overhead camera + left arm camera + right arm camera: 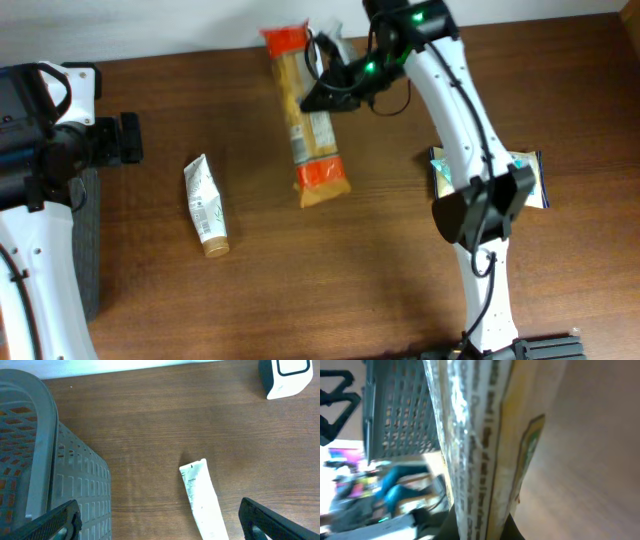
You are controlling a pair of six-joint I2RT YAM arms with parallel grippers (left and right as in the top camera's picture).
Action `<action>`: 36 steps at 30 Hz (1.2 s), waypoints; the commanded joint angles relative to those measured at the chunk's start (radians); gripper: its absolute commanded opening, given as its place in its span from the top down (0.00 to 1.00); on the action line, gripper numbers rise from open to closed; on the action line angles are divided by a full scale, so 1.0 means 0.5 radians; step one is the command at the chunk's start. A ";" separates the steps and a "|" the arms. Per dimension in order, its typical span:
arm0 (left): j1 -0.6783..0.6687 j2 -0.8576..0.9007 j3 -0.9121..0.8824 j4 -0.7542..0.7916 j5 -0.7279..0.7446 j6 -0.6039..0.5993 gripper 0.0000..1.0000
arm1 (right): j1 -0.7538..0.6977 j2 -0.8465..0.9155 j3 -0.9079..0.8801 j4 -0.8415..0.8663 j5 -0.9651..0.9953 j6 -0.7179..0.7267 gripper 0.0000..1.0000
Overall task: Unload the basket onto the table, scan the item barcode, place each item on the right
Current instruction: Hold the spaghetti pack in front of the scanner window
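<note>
A long pasta packet (308,120) with orange ends is the item; it is held up above the table's back centre. My right gripper (328,93) is shut on its side, near the far half. In the right wrist view the packet (480,445) fills the centre, blurred, with printed text along it and my dark fingers (457,527) pinching it from both sides at my right gripper (482,530). I cannot make out a barcode. My left gripper (128,140) stands open at the far left, holding nothing; its fingertips (270,520) frame the white tube on the wood under my left gripper (160,522).
A white tube (206,205) lies left of centre, seen also as the tube (202,502) under my left wrist. A grey slotted basket (45,460) sits at the left edge. A white device with a dark window (285,377) stands at the back. A blue packet (535,178) lies under the right arm.
</note>
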 commanded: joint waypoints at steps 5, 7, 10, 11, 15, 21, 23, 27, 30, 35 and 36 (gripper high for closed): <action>0.005 -0.022 0.001 -0.002 0.015 0.025 0.01 | 0.350 -0.172 0.343 0.413 1.949 -0.509 0.96; 0.005 -0.022 0.001 -0.002 0.015 0.025 0.01 | 0.426 -0.101 0.343 0.629 2.161 -0.771 0.96; 0.005 -0.022 0.001 -0.002 0.015 0.025 0.01 | 0.483 0.066 0.343 1.070 2.547 -1.097 0.96; 0.005 -0.022 0.001 -0.002 0.015 0.025 0.01 | 0.484 0.103 0.343 1.144 2.560 -1.173 0.96; 0.005 -0.022 0.001 -0.002 0.015 0.025 0.01 | 0.483 0.327 0.343 1.579 2.684 -1.441 0.96; 0.005 -0.022 0.001 -0.003 0.015 0.025 0.01 | 0.484 0.619 0.342 2.148 2.696 -1.587 0.96; 0.005 -0.022 0.001 -0.003 0.015 0.025 0.01 | 0.484 0.648 0.341 2.239 2.652 -1.597 0.96; 0.005 -0.022 0.001 -0.003 0.015 0.025 0.01 | 0.484 0.653 0.262 2.341 2.604 -1.598 0.96; 0.005 -0.022 0.001 -0.002 0.015 0.025 0.01 | 0.486 0.653 0.146 2.483 2.536 -1.672 0.96; 0.005 -0.022 0.001 -0.002 0.015 0.025 0.01 | 0.486 0.653 0.050 2.516 2.602 -1.701 0.96; 0.005 -0.022 0.001 -0.002 0.015 0.025 0.01 | 0.488 0.653 0.050 2.586 2.660 -1.701 0.96</action>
